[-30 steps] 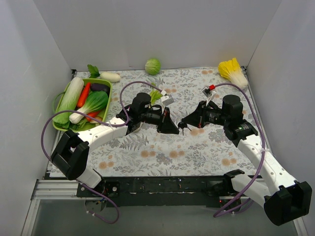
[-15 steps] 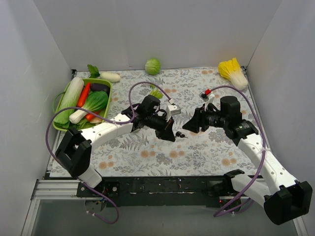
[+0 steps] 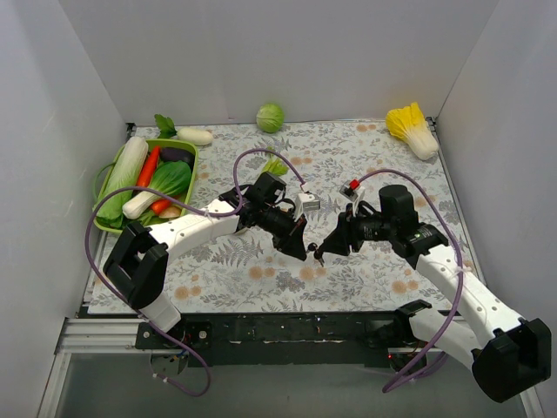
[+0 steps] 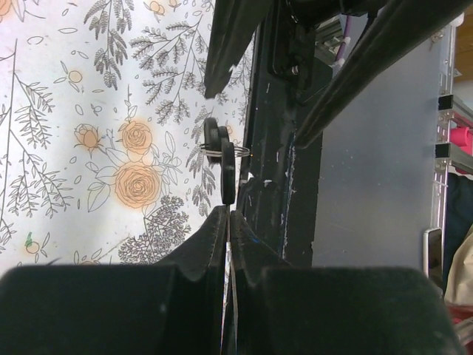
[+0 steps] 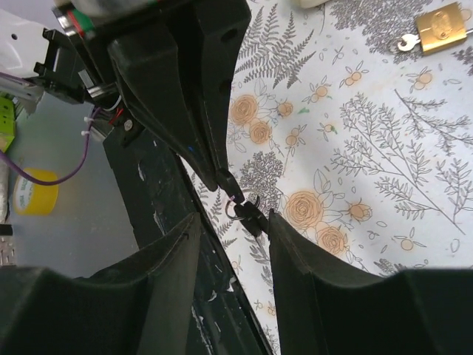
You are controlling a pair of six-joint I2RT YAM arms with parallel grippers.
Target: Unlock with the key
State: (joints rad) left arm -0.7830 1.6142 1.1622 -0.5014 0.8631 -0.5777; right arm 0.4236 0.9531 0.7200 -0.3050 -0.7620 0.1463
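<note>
Low over the flowered cloth (image 3: 261,270), our left gripper (image 4: 228,220) is clamped on the key (image 4: 228,174) between our right gripper's (image 5: 235,217) spread jaws, the brass padlock (image 5: 442,26) well apart, no key in it yet.

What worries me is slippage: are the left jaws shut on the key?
Shut: left gripper jaws meet, pinching the key at their tips.

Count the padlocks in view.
1: a brass padlock lying on the floral cloth, top right of the right wrist view. I cannot spot it in the top view; others may be hidden.
</note>
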